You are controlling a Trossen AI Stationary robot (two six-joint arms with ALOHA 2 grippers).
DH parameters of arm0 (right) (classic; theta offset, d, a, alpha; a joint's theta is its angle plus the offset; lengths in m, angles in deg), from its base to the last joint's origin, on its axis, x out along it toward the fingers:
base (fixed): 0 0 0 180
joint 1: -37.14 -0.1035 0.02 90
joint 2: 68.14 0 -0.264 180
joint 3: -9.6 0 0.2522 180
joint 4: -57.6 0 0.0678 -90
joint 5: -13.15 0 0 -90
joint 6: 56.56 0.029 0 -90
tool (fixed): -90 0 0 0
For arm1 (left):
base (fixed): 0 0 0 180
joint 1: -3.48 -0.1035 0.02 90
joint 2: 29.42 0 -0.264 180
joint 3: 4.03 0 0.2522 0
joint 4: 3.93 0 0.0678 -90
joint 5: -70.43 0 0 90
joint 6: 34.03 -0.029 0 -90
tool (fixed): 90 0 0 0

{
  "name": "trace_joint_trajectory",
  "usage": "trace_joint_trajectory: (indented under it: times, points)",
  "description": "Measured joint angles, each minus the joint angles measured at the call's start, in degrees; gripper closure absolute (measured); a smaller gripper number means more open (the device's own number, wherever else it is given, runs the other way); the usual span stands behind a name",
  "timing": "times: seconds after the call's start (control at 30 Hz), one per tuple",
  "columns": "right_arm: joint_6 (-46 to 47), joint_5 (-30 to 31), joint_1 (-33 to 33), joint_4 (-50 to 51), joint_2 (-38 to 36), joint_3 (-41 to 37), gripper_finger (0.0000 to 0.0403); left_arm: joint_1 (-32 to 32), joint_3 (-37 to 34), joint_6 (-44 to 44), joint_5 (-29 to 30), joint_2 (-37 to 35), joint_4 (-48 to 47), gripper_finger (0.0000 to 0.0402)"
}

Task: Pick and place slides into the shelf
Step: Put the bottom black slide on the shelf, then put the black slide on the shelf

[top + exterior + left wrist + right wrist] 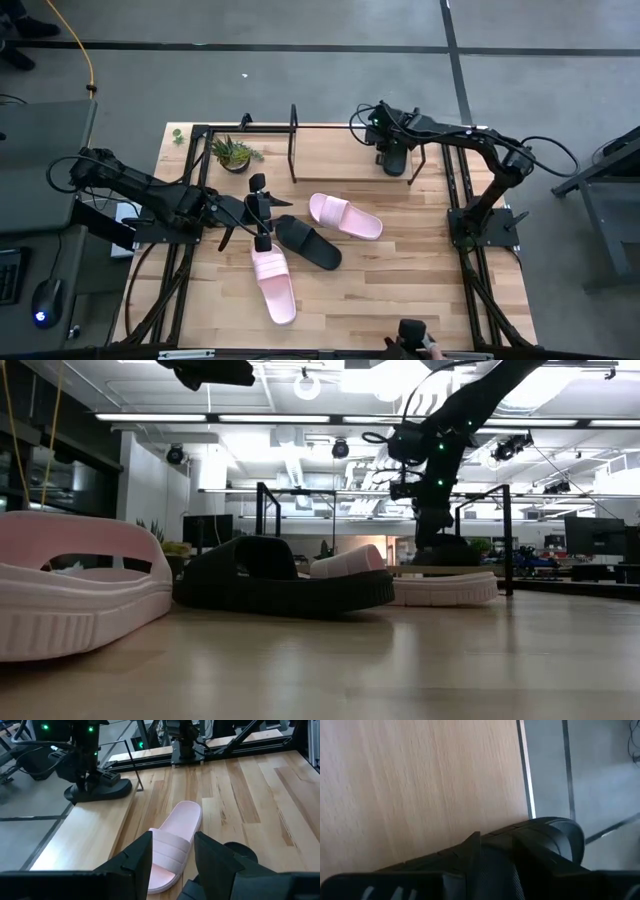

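Looking down from the high view: your right gripper (394, 160) pinches a matte black slide sandal (395, 163) on the light wooden board of the black-rod shelf (330, 150), at its right end. That is the only slide on the shelf.

Three are on the wooden tabletop (420, 270): a pale pink slide (344, 216), a second black slide (308, 241), and a second pink slide (273, 283) under the left gripper (262, 212).

Low view: soles look thick and foamy, so I'd judge them light, slightly squashy, not fragile. Take the wide strap or sole edge.

Left wrist view: left fingers (137, 857) stand slightly apart, empty, above the pink slide (170, 845).

Right wrist view: fingers clamp the ridged black sole (540, 837) over the board.
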Motion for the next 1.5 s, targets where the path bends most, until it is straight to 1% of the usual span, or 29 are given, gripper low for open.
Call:
trace_joint_trajectory:
  times: [0.13, 0.27, 0.33, 0.4, 0.63, 0.8, 0.97, 1.13, 1.3, 1.43, 1.5]
  points:
    - [0.88, -2.61, 0.02, -0.76, 0.04, -0.01, 0.0299, 0.0, 0.0, 0.0, 0.01, 0.0, 0.0, 0.0273]
    - [0.97, -9.69, 0.02, -3.54, 0.09, -0.07, 0.0299, 0.0, 0.0, 0.0, 0.0, 0.0, 0.01, 0.0273]
    - [0.98, -11.82, 0.01, -3.81, 0.09, -0.07, 0.0299, 0.0, 0.0, 0.0, -0.01, 0.0, 0.0, 0.0273]
    - [1.14, -12.16, -0.13, -2.89, 0.09, -0.07, 0.0299, 0.0, 0.0, 0.0, 0.01, 0.0, 0.0, 0.0273]
    - [4.15, -12.82, -0.2, 5.29, 0.09, -0.07, 0.0299, 0.0, 0.0, 0.0, 0.01, 0.0, 0.0, 0.0273]
    - [4.85, -13.52, -0.22, 8.36, 0.09, -0.07, 0.0299, 0.0, 0.0, 0.0, 0.0, 0.0, 0.0, 0.0273]
    - [5.36, -10.88, -0.29, 10.11, 0.09, -0.07, 0.0299, 0.0, 0.0, 0.0, 0.01, 0.0, 0.0, 0.0273]
    - [5.52, -10.3, -0.24, 10.72, 0.09, -0.07, 0.0299, 0.0, 0.0, 0.0, 0.01, 0.0, 0.0, 0.0273]
    - [5.87, -13.13, -0.22, 10.22, 0.09, -0.07, 0.0299, 0.0, 0.0, 0.0, -0.01, 0.0, 0.01, 0.0273]
    - [5.69, -15.49, -0.24, 7.49, 0.09, -0.07, 0.0299, 0.0, 0.0, 0.0, -0.01, 0.0, 0.0, 0.0273]
    - [5.67, -17.7, -0.44, 5.95, 0.09, -0.07, 0.0299, 0.0, 0.0, 0.0, -0.01, 0.0, 0.0, 0.0273]
